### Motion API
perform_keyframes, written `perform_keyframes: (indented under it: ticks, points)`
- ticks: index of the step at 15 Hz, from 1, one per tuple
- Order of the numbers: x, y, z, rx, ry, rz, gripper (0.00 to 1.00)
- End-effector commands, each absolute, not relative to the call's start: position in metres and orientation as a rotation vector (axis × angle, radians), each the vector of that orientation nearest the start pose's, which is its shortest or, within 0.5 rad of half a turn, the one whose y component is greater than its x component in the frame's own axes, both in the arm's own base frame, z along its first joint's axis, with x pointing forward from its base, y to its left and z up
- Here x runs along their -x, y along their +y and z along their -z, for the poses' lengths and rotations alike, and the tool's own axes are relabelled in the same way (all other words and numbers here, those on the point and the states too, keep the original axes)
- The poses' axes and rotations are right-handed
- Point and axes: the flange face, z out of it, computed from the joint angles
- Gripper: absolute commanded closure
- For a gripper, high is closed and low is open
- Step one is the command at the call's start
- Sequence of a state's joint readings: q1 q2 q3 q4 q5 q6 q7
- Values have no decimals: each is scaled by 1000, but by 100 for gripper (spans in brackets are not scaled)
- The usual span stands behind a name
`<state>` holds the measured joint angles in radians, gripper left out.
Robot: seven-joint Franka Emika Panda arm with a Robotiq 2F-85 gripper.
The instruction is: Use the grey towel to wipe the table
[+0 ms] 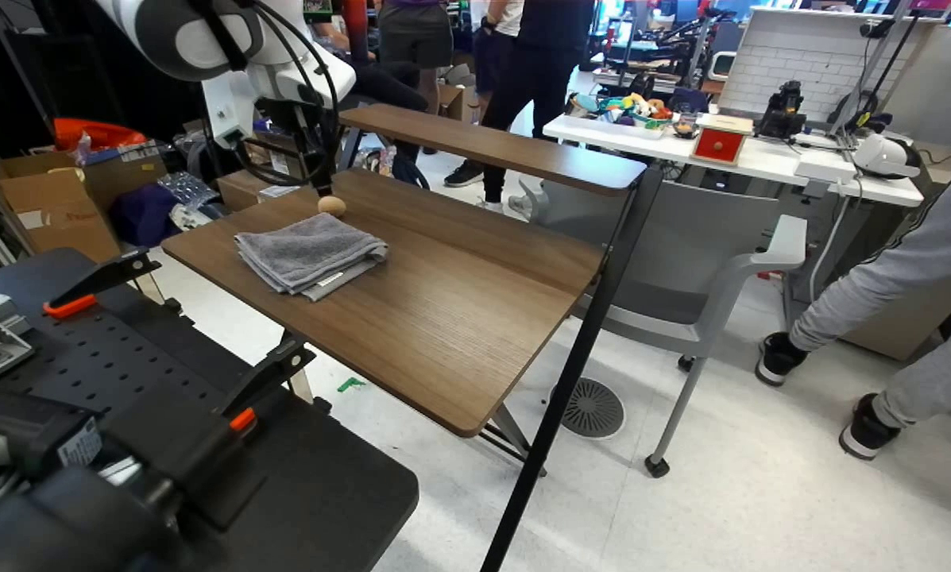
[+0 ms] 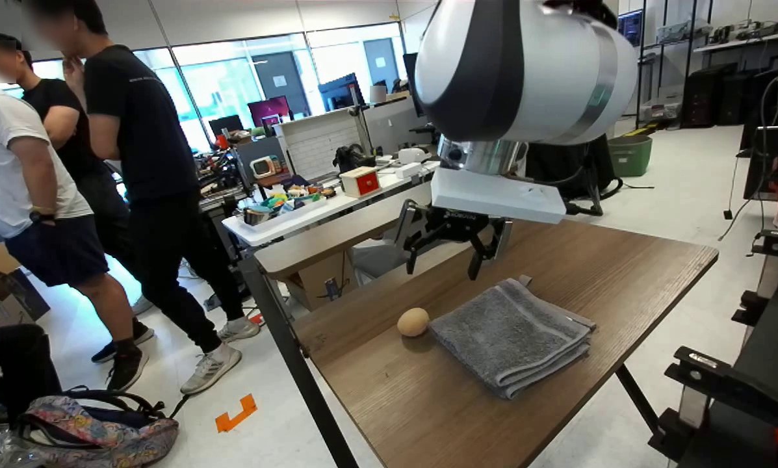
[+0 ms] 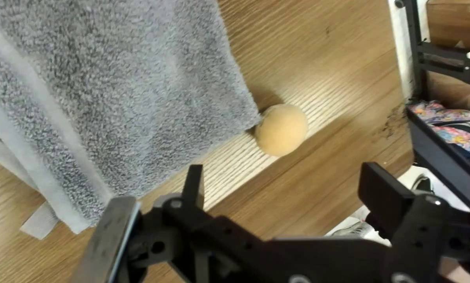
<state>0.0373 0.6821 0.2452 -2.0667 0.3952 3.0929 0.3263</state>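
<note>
Though the arm [image 2: 525,71] is cut off in an exterior view, your gripper [image 2: 442,267] shows above the table [image 2: 427,403], fingers [image 2: 475,265] spread apart. In an exterior view its outline is hard to read; the grey towel [image 1: 304,248] lies folded on the table. Your wrist view crops the towel — whether its corner touches the tan ball [image 3: 281,130], you can't tell.
</note>
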Motion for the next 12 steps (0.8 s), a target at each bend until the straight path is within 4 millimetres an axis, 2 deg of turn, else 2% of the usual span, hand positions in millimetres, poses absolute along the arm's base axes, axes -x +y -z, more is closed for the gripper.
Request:
perform_keyframes:
  ticks: [1, 6, 12]
  points:
    - [-617, 135, -104, 2743, 757, 335, 0]
    - [-637, 148, -70, 2721, 770, 328, 0]
    - [-648, 169, -51, 2710, 737, 346, 0]
